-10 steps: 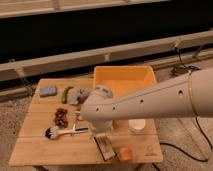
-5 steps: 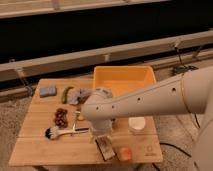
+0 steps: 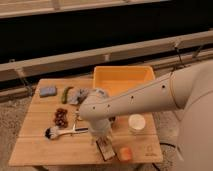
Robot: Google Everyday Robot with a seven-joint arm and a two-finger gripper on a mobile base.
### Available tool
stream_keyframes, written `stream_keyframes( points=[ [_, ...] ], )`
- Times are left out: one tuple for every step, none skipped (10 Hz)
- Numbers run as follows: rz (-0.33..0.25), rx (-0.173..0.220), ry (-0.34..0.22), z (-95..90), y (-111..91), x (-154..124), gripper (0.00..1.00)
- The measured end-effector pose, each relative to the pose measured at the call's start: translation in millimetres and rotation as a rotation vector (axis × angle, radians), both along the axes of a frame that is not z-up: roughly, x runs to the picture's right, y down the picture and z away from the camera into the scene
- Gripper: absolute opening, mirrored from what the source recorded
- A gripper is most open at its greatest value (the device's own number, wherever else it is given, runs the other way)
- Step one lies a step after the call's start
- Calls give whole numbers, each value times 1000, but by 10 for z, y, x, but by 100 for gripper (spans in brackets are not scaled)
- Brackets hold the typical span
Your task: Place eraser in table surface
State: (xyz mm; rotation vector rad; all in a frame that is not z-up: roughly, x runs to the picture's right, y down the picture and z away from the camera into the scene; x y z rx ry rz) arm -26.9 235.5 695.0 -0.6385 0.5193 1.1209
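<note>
The eraser [image 3: 105, 149], a small dark block with a pale face, lies on the light wooden table surface [image 3: 40, 150] near its front edge, right of centre. My gripper [image 3: 99, 138] hangs down from the big white arm just above and behind the eraser's far end. I cannot see whether it touches the eraser. The arm reaches in from the right and hides the table's middle.
A yellow-orange bin [image 3: 123, 80] stands at the back right. A blue sponge [image 3: 48, 91], a green item [image 3: 66, 93] and a grey cloth [image 3: 79, 95] lie at the back left. Dark red grapes [image 3: 61, 117], a dish brush [image 3: 56, 132], a white cup [image 3: 136, 123] and an orange item [image 3: 125, 154] are nearby.
The arm's wrist end has come slightly lower and nearer the table's front, over the eraser. The eraser and the other items have not moved.
</note>
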Motion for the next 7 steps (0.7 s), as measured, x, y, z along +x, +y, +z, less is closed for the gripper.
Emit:
stream_keyframes(
  points=[
    [-7, -9, 2, 12, 14, 5, 65],
    [-16, -15, 6, 20, 32, 8, 62],
    [-29, -18, 13, 26, 52, 5, 53],
    [-42, -19, 19, 26, 67, -4, 43],
    [-54, -19, 27, 31, 80, 0, 34],
    [-64, -21, 33, 30, 94, -7, 23],
    [-71, -24, 39, 28, 104, -8, 13]
  ],
)
